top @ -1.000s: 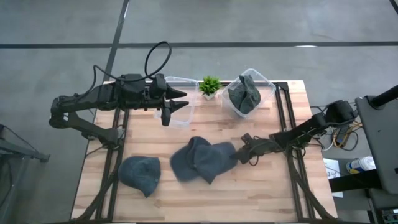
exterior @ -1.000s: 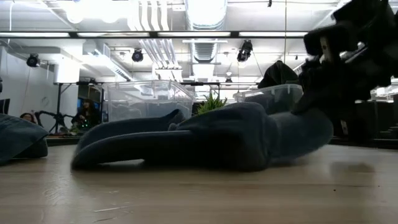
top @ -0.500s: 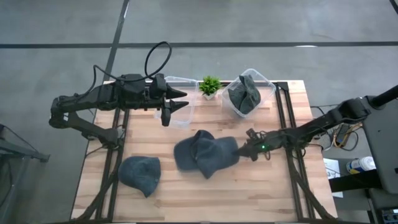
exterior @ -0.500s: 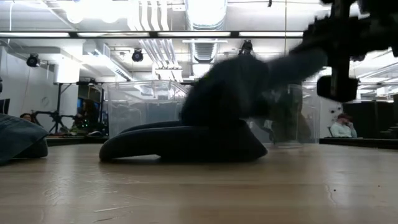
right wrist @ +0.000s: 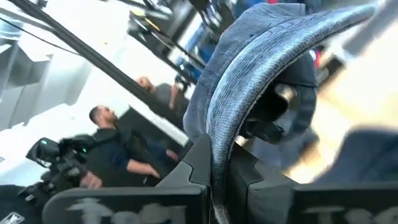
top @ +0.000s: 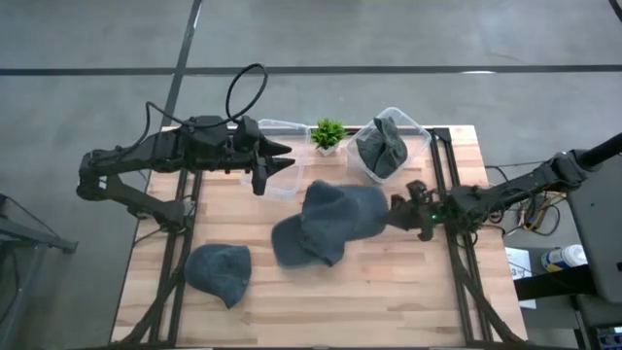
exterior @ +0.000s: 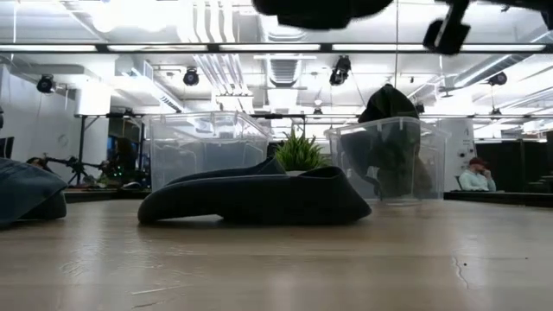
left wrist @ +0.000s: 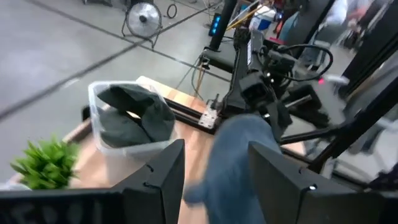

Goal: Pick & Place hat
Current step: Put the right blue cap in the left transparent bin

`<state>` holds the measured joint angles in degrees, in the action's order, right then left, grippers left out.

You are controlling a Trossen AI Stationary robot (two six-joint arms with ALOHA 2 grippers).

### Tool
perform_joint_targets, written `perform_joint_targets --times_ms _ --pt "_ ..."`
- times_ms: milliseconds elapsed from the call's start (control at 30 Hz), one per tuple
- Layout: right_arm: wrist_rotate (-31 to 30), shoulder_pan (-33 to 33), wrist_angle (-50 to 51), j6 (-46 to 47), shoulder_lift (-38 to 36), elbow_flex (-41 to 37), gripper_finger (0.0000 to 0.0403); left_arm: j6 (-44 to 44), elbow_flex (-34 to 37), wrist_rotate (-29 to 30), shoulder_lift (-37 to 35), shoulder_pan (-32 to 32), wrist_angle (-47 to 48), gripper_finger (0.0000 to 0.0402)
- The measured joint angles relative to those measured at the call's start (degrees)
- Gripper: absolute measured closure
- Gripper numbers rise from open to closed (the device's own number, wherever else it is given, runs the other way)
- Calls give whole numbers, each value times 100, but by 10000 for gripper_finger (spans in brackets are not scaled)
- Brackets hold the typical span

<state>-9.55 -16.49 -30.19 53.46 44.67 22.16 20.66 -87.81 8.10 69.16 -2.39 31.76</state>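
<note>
- Nearest the table's front edge, we see a grey-blue knit hat (top: 218,271) lying flat on the light wooden slatted table (top: 389,292), untouched and well apart from both arms.
- Mid-table, a second grey-blue hat (top: 292,243) rests on the boards; in the low view it lies as a flat dark mound (exterior: 255,197).
- Just above and beside it hangs the lifted grey-blue ribbed knit hat (top: 340,212), clear of the boards, its brim pinched in the right gripper (top: 397,214); the right wrist view shows that gripper's dark fingers (right wrist: 193,165) closed tight on the fabric fold (right wrist: 249,81).
- From that grip, the clear plastic bin already holding a dark hat (top: 387,146) lies farther back and close by, the held hat trailing toward the table's middle. We judge that the right arm is the nearer one, so its carry would go backward, toward the far edge.
- Farther back, the small green potted plant (top: 328,133) stands between that bin and an empty clear plastic bin (top: 280,165).
- The left gripper (top: 277,160) waits over the empty bin, fingers (left wrist: 165,168) apart, holding nothing.
</note>
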Motion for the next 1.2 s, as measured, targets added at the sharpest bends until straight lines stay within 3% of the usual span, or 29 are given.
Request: perform_joint_targets --times_ms 133,333,900,1200 --pt "-272 0 0 -455 -252 107 392 1109 0 -391 -14 -69 -47 234" --pt "-634 0 -1 -1096 -470 192 391 3712 0 -556 -15 -149 77 234" --pt "-712 0 -210 -2043 -517 447 390 4762 13 -600 146 -147 274 234" --pt "-688 0 747 -2444 -449 1204 390 5132 581 -1031 173 -181 -1294 234"
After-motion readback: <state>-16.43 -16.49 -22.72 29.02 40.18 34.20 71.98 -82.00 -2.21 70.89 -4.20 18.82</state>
